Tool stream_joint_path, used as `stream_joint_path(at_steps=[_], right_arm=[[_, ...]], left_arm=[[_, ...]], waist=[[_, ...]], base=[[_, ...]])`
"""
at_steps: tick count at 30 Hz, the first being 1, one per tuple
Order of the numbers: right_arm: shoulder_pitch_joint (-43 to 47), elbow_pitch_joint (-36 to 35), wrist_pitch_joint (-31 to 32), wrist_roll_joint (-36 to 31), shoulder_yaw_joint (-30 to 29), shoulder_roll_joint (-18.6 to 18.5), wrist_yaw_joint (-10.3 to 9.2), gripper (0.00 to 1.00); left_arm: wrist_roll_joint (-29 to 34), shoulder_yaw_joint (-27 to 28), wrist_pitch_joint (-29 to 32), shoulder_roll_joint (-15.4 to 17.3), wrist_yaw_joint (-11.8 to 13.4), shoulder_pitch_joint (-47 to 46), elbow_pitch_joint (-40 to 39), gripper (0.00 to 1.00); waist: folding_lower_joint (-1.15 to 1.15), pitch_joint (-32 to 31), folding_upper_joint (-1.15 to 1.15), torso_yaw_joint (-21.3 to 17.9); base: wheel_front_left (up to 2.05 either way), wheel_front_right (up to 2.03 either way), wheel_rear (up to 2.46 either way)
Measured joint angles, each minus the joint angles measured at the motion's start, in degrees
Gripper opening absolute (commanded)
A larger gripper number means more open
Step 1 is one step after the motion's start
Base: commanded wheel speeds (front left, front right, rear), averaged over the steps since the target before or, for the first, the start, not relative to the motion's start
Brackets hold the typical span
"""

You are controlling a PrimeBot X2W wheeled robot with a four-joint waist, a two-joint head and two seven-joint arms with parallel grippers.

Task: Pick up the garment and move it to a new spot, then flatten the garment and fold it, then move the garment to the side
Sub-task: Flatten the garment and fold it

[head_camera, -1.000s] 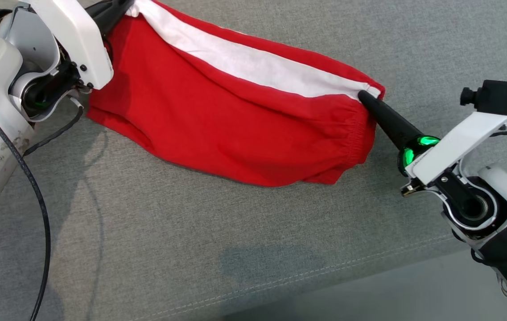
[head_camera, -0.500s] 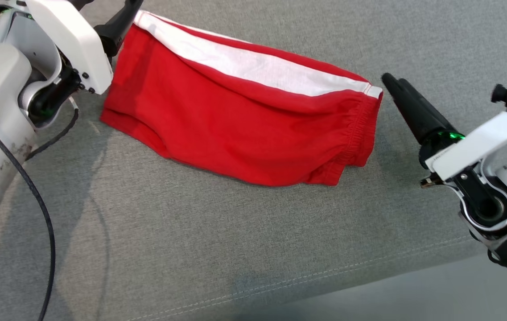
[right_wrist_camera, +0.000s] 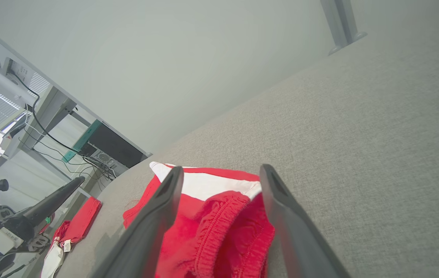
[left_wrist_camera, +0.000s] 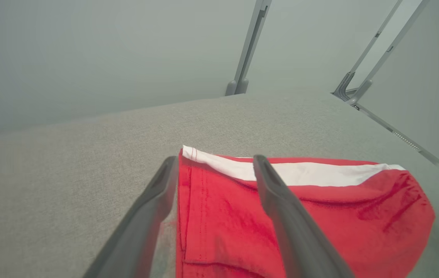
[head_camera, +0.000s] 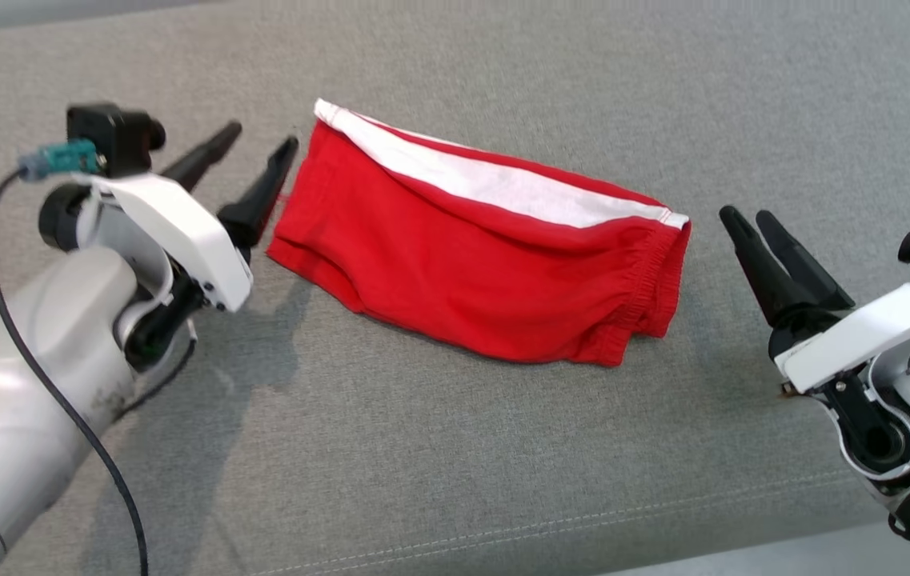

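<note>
our left gripper jaws spread, empty, at 9 o'clock of garment; right gripper same, at 3 o'clock. garment lies folded mid grey cushion. risk we see: pinching top layer only when shifting aside, fold opens.

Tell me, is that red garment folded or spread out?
Folded: the red garment lies doubled into a narrow strip on the grey surface, its layers stacked at the gathered waistband end.

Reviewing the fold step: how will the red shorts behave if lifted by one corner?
Probably floppy: the red shorts lie limp and creased on the grey cushion. Likely light, thin cloth. The gathered waistband may offer a thicker grip.
</note>
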Motion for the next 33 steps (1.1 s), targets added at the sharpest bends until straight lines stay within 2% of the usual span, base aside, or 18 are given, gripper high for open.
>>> stream_joint_path(at_steps=[6,9,15,22,30,31,33], right_arm=[[2.8,1.0,0.0,-2.8,-1.6,1.0,0.01,1.0],[4.4,1.4,0.0,-4.9,-2.9,1.8,0.0,1.0],[6.2,2.1,0.0,-13.2,-5.8,3.3,0.01,1.0],[9.5,2.5,0.0,-21.6,-11.9,6.6,0.01,1.0],[11.9,2.5,0.0,-34.9,-20.5,11.8,0.01,1.0],[12.4,2.3,0.0,-38.0,-22.3,13.4,0.01,1.0],[13.1,1.5,0.0,-40.9,-23.6,14.3,0.01,1.0]], left_arm=[[0.2,0.6,-1.9,-1.1,0.0,4.8,0.7,1.0],[2.3,3.3,-1.9,-1.9,0.1,7.7,2.6,1.0],[11.4,12.2,-1.9,-5.0,2.4,15.7,2.8,1.0],[23.8,26.7,-1.9,-7.8,6.4,24.9,-0.5,1.0],[34.6,40.3,-2.0,-12.9,7.1,32.4,-2.1,1.0],[36.3,42.5,-2.0,-13.8,7.1,32.8,-1.3,1.0],[38.2,43.9,-2.0,-14.5,6.5,32.9,0.0,1.0]], waist=[[0.0,-3.1,0.0,1.3],[0.0,-4.7,0.0,2.0],[0.0,-6.1,0.0,2.6],[0.0,-6.2,0.0,2.1],[0.0,-5.9,0.0,0.1],[0.0,-5.7,0.0,-0.5],[0.0,-5.5,0.0,-1.1]], base=[[0.0,0.0,0.0],[0.0,0.0,0.0],[0.0,0.0,0.0],[0.0,0.0,0.0],[0.0,0.0,0.0],[0.0,0.0,0.0],[0.0,0.0,0.0]])
